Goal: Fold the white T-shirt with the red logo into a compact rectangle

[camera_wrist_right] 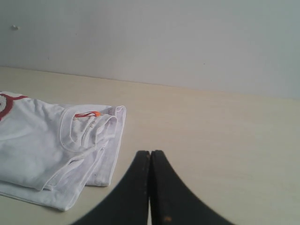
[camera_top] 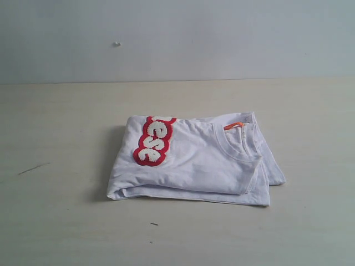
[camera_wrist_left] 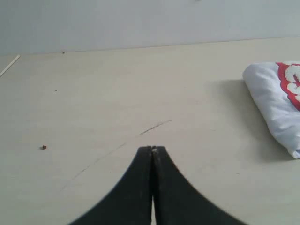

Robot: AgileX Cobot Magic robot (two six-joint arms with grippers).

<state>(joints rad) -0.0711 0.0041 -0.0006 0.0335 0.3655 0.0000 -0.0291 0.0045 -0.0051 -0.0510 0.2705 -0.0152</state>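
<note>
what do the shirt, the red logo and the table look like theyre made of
White T-shirt: soft matte knit fabric, likely cotton; it lies in limp folded layers with a ribbed collar.
Red logo: fuzzy raised patch, seemingly towelling or chenille; its surface looks puffy and piled.
Table: smooth pale beige board, perhaps laminate or painted wood; flat, faintly scuffed, with no clear grain.

Sparse lab-like setting, pale tabletop (camera_top: pixel 55 221), plain grey wall (camera_top: pixel 222 33)

Beige table (camera_top: pixel 55 233), dark scratch (camera_top: pixel 33 168) at left; pale wall (camera_top: pixel 222 39) behind, small speck (camera_top: pixel 117 44).
</note>
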